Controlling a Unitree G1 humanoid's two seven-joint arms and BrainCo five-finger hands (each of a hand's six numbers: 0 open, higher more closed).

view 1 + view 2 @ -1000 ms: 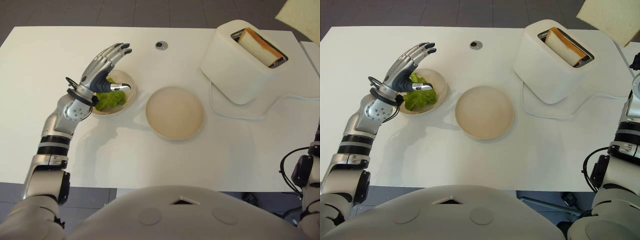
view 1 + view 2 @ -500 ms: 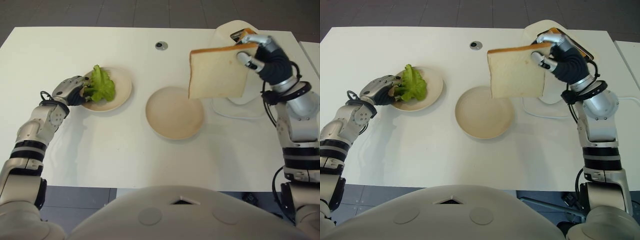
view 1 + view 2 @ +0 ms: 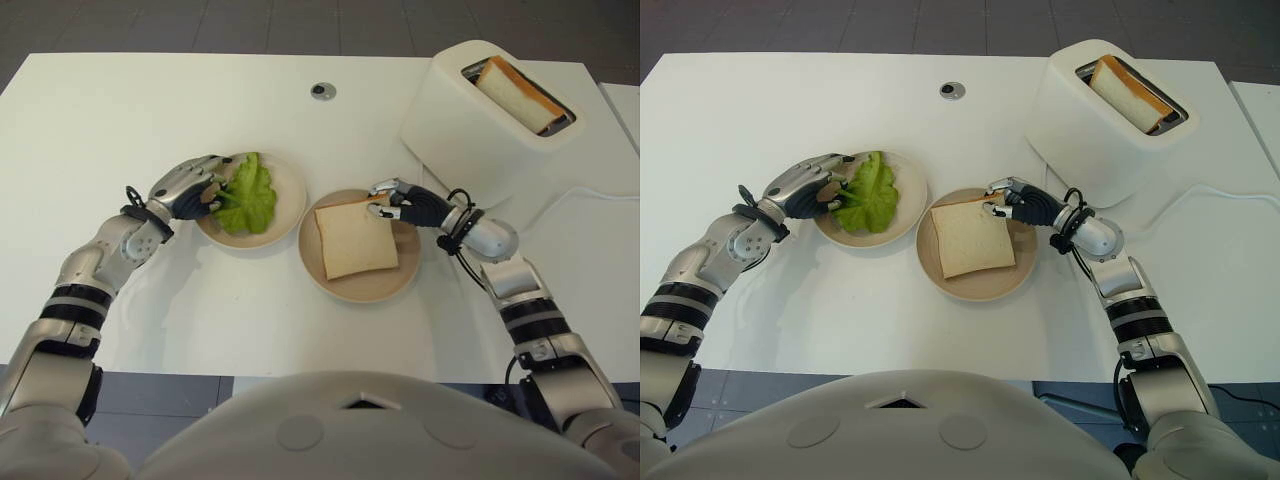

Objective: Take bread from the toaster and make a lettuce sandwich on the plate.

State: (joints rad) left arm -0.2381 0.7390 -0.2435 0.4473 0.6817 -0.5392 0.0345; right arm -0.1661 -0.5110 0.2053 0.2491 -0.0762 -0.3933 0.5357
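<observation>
Right hand (image 3: 412,204) tight on one slice (image 3: 355,242) of two, left hand (image 3: 185,190) on one lettuce (image 3: 250,197)

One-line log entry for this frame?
left hand: grips lettuce at side dish | right hand: pinches bread slice lying on plate | toaster: second slice in slot

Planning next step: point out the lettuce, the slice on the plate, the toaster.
lettuce (image 3: 250,195), left eye view, middle of leaf.
slice on plate (image 3: 355,240), left eye view, its centre.
toaster (image 3: 470,140), left eye view, front wall.
</observation>
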